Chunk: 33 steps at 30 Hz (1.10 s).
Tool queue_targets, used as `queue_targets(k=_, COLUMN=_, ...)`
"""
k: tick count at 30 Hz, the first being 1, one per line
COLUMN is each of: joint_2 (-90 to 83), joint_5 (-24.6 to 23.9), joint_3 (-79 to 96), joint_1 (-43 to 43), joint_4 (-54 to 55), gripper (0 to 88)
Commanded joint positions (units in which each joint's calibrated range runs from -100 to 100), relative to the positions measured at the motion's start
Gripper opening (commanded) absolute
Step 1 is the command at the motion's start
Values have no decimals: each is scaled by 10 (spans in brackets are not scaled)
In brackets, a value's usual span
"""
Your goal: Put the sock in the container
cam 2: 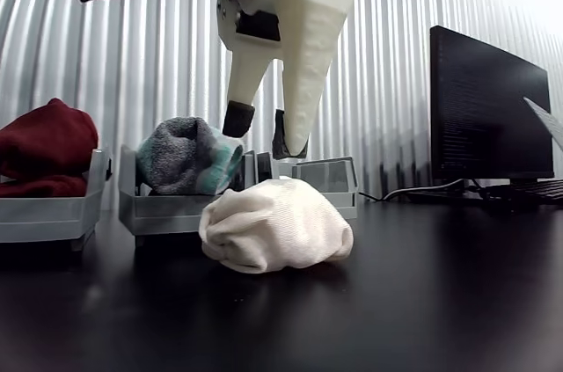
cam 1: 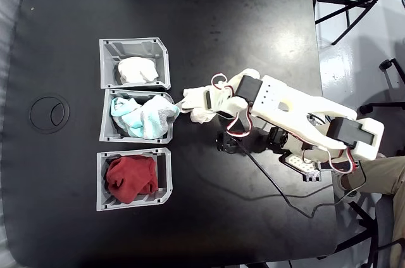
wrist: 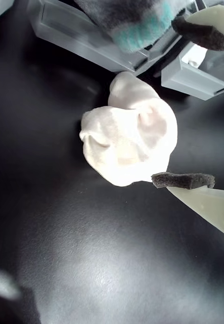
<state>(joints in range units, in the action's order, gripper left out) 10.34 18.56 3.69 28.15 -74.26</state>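
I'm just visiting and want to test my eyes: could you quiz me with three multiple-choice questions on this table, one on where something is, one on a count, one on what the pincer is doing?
1. Where is the loose white sock?
A. on the black table
B. in the middle bin
C. on the monitor

2. How many grey bins are there?
A. two
B. three
C. five

3. The pincer is:
A. squeezing the sock
B. open above the sock
C. inside a bin

Answers: 1 A, the sock lies on the table beside the bins. 2 B, the fixed view shows three in a column, including the container with white fabric. 3 B, its pads are spread apart and the other view shows a gap above the sock.
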Motion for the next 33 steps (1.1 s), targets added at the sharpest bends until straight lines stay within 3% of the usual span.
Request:
queue_targets(k=1, joint_2=20, joint_5=2, joint_3=-36, joint_1=0, joint_4=-1, gripper=418)
queue_targets(k=21, joint_2=169, joint_5=2, joint_3=-95, joint_1=29, joint_4=2, gripper=411)
queue_targets(k=33, joint_2=171, joint_5=2, joint_3=-101, joint_1=35, joint_4=2, gripper=81)
